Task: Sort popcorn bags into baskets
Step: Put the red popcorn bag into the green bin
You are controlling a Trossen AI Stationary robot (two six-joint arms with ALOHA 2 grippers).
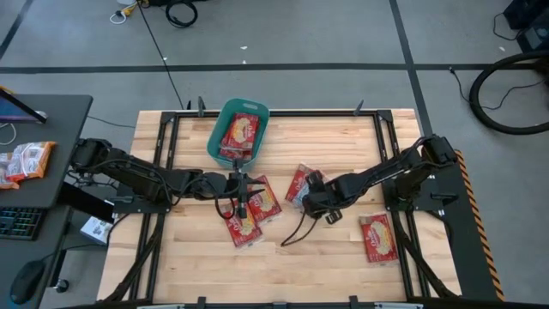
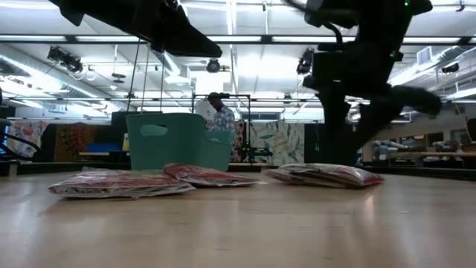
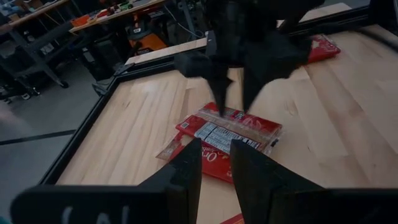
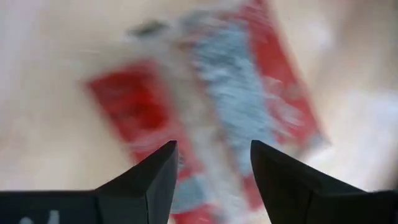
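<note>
Wooden table (image 1: 343,266) holds a teal basket (image 1: 239,130) at twelve o'clock, already containing red popcorn bags (image 1: 239,134). Right gripper (image 1: 310,199), fingers spread and empty, hovers over a central bag (image 1: 300,183), likely lining up a grasp. Left gripper (image 1: 241,204), slightly parted, empty, hangs above bags (image 1: 251,206) at seven o'clock.

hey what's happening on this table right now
Two robot arms are sorting popcorn bags into a teal basket, which already holds some. The left gripper hovers over the bags at mid-table, holding nothing. The right gripper, jaws open, is just above another bag. One more bag lies toward the right.
</note>
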